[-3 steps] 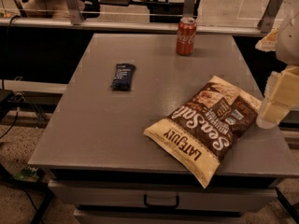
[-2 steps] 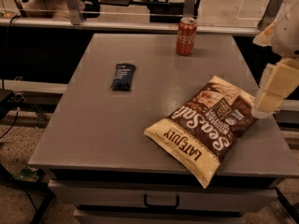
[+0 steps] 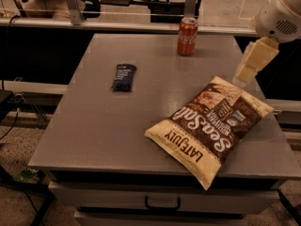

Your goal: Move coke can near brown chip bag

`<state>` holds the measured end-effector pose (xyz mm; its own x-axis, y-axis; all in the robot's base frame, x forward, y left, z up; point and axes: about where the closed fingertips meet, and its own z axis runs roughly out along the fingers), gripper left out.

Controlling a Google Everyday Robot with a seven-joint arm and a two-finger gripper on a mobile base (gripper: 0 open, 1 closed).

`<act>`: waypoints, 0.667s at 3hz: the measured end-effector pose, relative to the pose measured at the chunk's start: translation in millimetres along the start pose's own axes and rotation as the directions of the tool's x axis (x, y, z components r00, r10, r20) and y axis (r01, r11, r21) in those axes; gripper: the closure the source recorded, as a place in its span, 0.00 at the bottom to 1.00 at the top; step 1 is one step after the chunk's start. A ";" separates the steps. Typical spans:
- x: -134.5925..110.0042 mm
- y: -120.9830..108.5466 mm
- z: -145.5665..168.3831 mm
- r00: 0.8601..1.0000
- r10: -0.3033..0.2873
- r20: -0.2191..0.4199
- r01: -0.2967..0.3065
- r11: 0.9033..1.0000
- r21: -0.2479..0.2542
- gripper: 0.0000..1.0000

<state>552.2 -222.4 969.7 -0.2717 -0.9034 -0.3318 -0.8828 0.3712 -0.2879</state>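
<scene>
The small red cylindrical coke can [image 3: 187, 36] stands upright on the grey counter [image 3: 117, 126] beyond the large flat brown chip bag [image 3: 211, 124], leftward in view and farther back from the cream hand [image 3: 244, 73], which hovers over the bag's far corner, open and empty.

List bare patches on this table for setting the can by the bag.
Bare table between the blue packet and the brown chip bag, and the strip between the coke can and the bag's far edge. Crowded: the right edge, where the gripper hangs above the bag's far corner.
</scene>
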 end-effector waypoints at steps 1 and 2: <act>-5.4 -49.1 26.4 0.993 0.101 0.059 -0.103 0.994 0.026 0.00; -14.6 -90.9 50.4 0.973 0.201 0.117 -0.206 0.978 0.038 0.00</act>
<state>655.7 -232.1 955.4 -0.3964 -0.7792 -0.4856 -0.7925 0.5574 -0.2474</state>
